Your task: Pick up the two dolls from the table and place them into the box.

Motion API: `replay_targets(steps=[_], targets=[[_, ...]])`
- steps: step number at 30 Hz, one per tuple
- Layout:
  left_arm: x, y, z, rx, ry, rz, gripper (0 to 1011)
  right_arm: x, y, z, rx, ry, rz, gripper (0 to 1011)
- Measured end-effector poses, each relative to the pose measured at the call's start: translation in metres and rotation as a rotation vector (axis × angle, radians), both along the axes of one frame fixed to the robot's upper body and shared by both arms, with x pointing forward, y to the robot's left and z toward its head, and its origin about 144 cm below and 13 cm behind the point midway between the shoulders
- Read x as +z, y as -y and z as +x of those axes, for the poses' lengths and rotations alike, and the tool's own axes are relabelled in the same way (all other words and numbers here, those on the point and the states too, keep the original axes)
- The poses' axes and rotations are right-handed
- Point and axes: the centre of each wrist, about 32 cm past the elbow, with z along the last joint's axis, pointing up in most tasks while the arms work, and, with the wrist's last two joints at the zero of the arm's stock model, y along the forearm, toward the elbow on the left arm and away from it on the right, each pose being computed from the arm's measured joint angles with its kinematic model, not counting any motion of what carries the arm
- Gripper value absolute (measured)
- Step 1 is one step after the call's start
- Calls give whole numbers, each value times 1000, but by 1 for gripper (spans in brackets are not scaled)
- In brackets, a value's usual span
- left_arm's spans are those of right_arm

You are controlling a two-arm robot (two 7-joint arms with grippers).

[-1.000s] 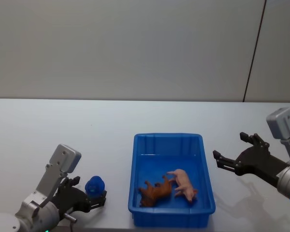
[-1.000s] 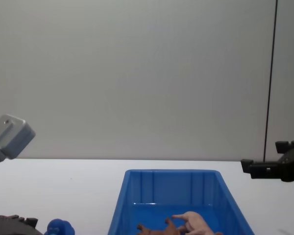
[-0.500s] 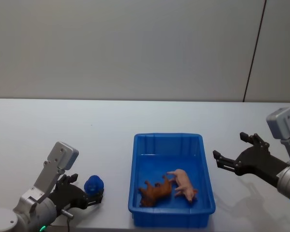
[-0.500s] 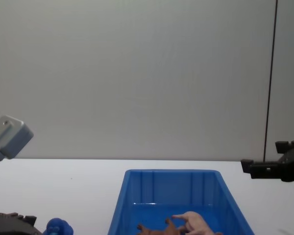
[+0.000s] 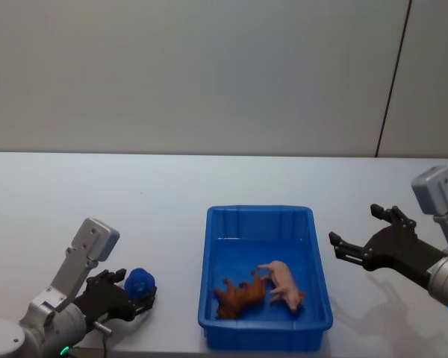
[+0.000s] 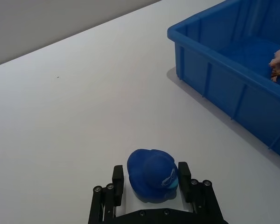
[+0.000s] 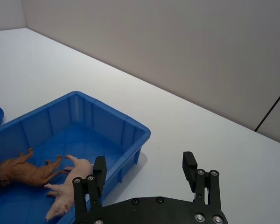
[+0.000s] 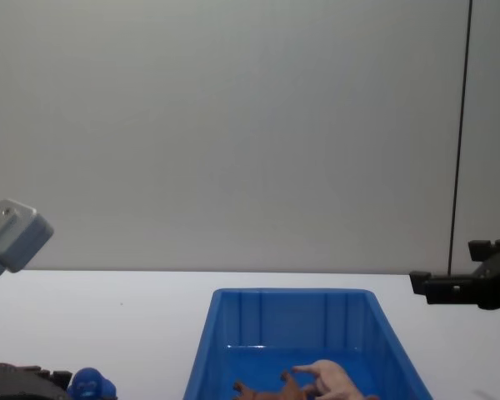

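Low at the table's [image 5: 172, 186] near left edge, left gripper [image 6: 151, 186] with fingers [image 6: 117, 179] set either side of the blue doll [image 6: 153, 176], close against its flanks, doll resting on the white surface well left of the box [image 5: 317, 298]. Inside the box, lying on their sides on the floor, brown doll [image 5: 239, 294] toward the near left and pig [image 5: 284, 282] just right of it, the two touching. Right of the box and above the table, right gripper [image 5: 366, 239] with fingers [image 7: 189, 165] spread wide, holding nothing.
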Motion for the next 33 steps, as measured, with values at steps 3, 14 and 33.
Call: replay_targets(steps=[3, 14, 33], targets=[[0, -1, 0, -1, -1, -4, 703, 0, 0, 0, 0, 0, 0, 1001], [1, -2, 2, -7, 9, -14, 518, 0, 0, 0, 0, 0, 0, 1001], [30, 12, 18, -64, 212, -25, 393, 0, 0, 0, 0, 0, 0, 1001]])
